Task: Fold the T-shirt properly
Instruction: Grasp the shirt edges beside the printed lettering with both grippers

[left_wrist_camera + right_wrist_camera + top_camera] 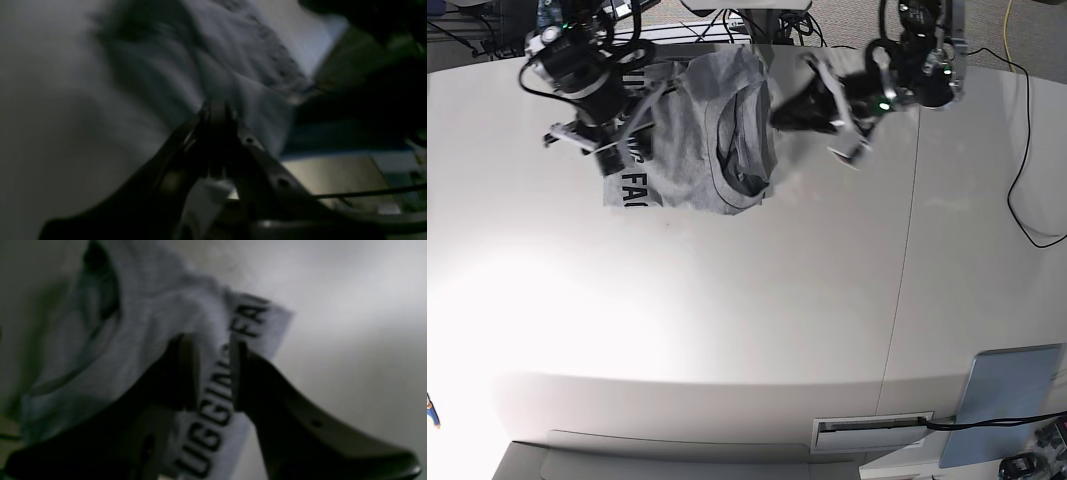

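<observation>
The grey T-shirt (pixel 692 135) lies bunched near the far edge of the white worktop (pixel 727 320), toward the far left corner as the base view shows it. Its ribbed round collar (pixel 739 150) faces up on the right part of the heap, and black block lettering (pixel 634 183) shows on the flap along its left side.

The right end effector (pixel 213 350) sits on that left side of the shirt, its two dark fingers apart over the lettered fabric; in the right wrist view the cloth runs up between the fingers with the letters readable on it.

The left end effector (pixel 218 108) is at the shirt's right side, close to the far edge. In the left wrist view its fingers meet at a point with grey fabric right at the tips, but the picture is dark and blurred, so whether they pinch the cloth or are merely closed against it cannot be told.

A black cable (pixel 1027 150) trails across the worktop's right side, and a pale blue panel (pixel 999 405) lies at the near right corner.
</observation>
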You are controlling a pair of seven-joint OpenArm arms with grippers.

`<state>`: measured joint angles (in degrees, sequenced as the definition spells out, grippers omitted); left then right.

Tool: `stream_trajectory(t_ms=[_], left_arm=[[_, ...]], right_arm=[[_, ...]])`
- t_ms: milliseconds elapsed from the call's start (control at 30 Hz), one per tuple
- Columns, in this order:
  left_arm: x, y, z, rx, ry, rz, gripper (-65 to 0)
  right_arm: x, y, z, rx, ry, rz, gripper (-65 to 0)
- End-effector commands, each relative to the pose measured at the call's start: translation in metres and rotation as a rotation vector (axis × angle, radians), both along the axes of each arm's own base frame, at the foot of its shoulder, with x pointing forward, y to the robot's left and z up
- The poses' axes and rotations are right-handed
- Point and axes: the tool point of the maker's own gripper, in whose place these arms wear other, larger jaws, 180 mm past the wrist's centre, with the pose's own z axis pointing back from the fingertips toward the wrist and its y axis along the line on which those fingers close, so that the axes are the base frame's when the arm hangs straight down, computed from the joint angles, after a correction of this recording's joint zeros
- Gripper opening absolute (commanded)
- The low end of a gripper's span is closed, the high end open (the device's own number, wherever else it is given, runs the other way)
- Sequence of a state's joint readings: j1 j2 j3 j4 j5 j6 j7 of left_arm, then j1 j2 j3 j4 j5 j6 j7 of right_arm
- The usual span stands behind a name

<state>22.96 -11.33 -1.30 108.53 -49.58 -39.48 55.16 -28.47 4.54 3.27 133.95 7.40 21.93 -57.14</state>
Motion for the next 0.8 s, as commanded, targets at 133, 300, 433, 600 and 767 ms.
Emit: stream_trajectory(t_ms=[133, 300, 433, 600, 767], left_arm=[[-0.028, -0.042, -0.002, 0.036, -0.035, -0.181, -65.0], [-0.034, -0.036, -0.042, 0.268, -0.037, -0.233, -65.0], [-0.015, -0.010, -0.062, 0.397, -0.047, -0.146, -65.0], [0.003, 0.036, -0.083, 0.502, -0.035, -0.041, -65.0], [0.022, 0.084, -0.086, 0.559, -0.060, 0.058, -65.0]], right_arm=[[0.012, -0.026, 0.010, -0.028, -0.064, -0.066, -52.2], [0.011, -0.042, -0.024, -0.046, 0.011, -0.065, -52.2], [0.023, -0.050, -0.034, -0.055, 0.009, -0.050, -52.2], [0.053, -0.056, -0.034, -0.038, -0.038, -0.063, -52.2], [0.072, -0.061, -0.053, -0.016, -0.003, -0.070, -52.2]])
